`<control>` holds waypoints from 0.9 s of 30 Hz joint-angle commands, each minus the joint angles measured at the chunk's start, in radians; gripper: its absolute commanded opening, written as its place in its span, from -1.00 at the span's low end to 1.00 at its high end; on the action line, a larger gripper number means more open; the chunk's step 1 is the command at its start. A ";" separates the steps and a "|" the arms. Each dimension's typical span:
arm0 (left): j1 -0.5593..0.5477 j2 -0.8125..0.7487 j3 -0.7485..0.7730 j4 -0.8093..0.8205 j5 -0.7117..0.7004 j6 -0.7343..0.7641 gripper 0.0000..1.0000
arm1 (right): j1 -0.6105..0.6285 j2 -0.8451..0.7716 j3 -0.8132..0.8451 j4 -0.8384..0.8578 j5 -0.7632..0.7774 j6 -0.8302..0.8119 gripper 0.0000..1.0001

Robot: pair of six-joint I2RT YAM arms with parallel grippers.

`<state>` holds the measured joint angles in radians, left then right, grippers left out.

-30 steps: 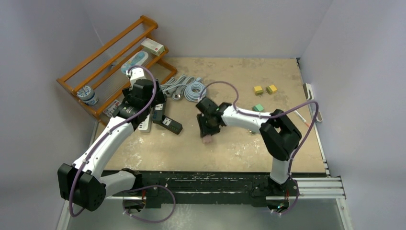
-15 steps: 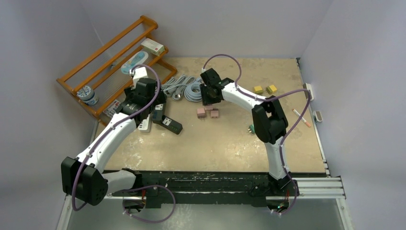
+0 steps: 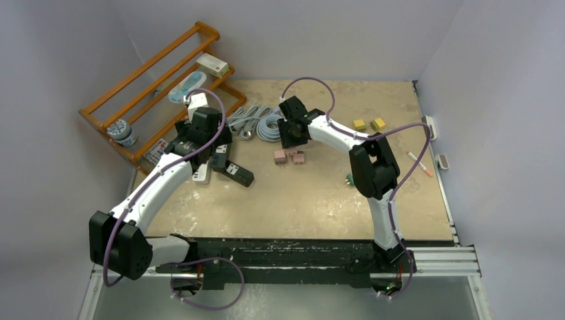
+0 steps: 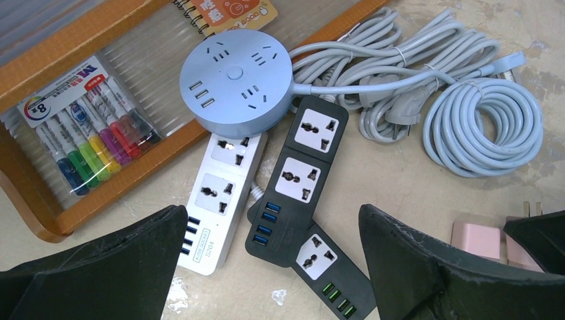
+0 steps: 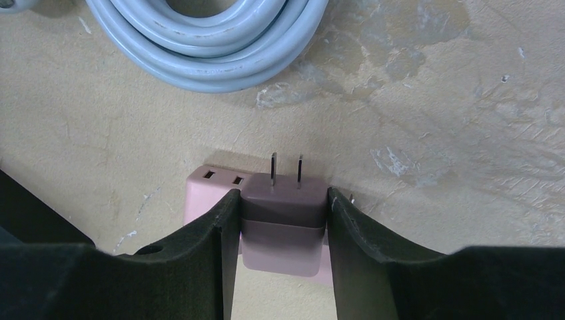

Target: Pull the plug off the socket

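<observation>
A pink plug [image 5: 284, 200] with two bare metal prongs sits between the fingers of my right gripper [image 5: 283, 197], which is opening around it just above the table. The prongs point away from me and are in no slots. A pink socket block [image 5: 208, 190] with two empty slots lies on the table just left of the plug. In the top view the right gripper [image 3: 295, 141] is by the pink socket block [image 3: 280, 157] and the plug [image 3: 298, 157]. My left gripper [image 4: 272, 220] is open and empty above the power strips; it also shows in the top view [image 3: 214, 148].
Under the left gripper lie a white power strip [image 4: 223, 193], two black strips [image 4: 300, 173] and a round blue-grey hub [image 4: 236, 80]. Coiled grey cables [image 4: 483, 123] lie beside them. A wooden rack [image 3: 143, 80] stands at back left, with a marker pack [image 4: 86, 113] in it. Small yellow blocks [image 3: 368, 124] sit at back right.
My right gripper has moved from the table's middle towards the back, near the coiled cables, carrying the pink plug there. In the last half second both arms barely moved.
</observation>
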<state>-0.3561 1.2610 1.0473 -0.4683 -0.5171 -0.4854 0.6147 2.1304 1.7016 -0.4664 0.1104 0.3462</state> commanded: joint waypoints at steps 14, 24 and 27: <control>-0.005 0.004 0.033 0.037 -0.001 0.014 1.00 | 0.010 -0.197 -0.070 0.031 -0.085 -0.007 0.49; -0.003 -0.004 0.033 0.042 0.015 0.015 1.00 | -0.354 -0.493 -0.432 0.152 -0.082 0.089 0.53; -0.003 -0.004 0.035 0.043 0.022 0.020 1.00 | -0.457 -0.506 -0.502 0.182 -0.085 0.090 0.48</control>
<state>-0.3561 1.2663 1.0473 -0.4648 -0.5049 -0.4854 0.2577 1.6409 1.2831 -0.3168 0.0273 0.4049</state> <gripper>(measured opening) 0.998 0.753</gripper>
